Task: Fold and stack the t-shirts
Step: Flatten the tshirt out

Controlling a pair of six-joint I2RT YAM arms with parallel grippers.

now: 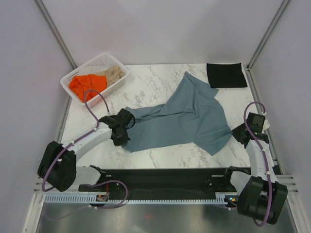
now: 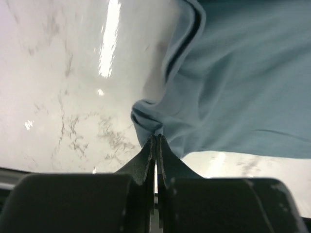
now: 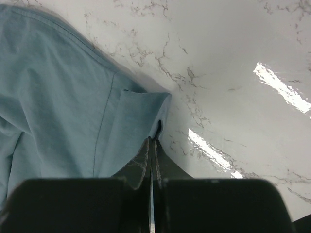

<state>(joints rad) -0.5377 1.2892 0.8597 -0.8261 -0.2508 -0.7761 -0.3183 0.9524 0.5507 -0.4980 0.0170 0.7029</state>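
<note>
A slate blue-grey t-shirt (image 1: 187,116) lies spread and stretched across the marble table (image 1: 155,82). My left gripper (image 1: 127,127) is shut on its left edge; the pinched cloth (image 2: 150,121) bunches at the fingertips. My right gripper (image 1: 233,132) is shut on the shirt's right corner (image 3: 146,111). A folded black t-shirt (image 1: 226,74) lies flat at the back right. An orange t-shirt (image 1: 86,85) and a beige t-shirt (image 1: 114,74) sit crumpled in the basket.
A white plastic lattice basket (image 1: 77,74) stands at the back left of the table. Grey walls and metal posts close the table in at the back and sides. A black rail (image 1: 165,179) with the arm bases runs along the near edge.
</note>
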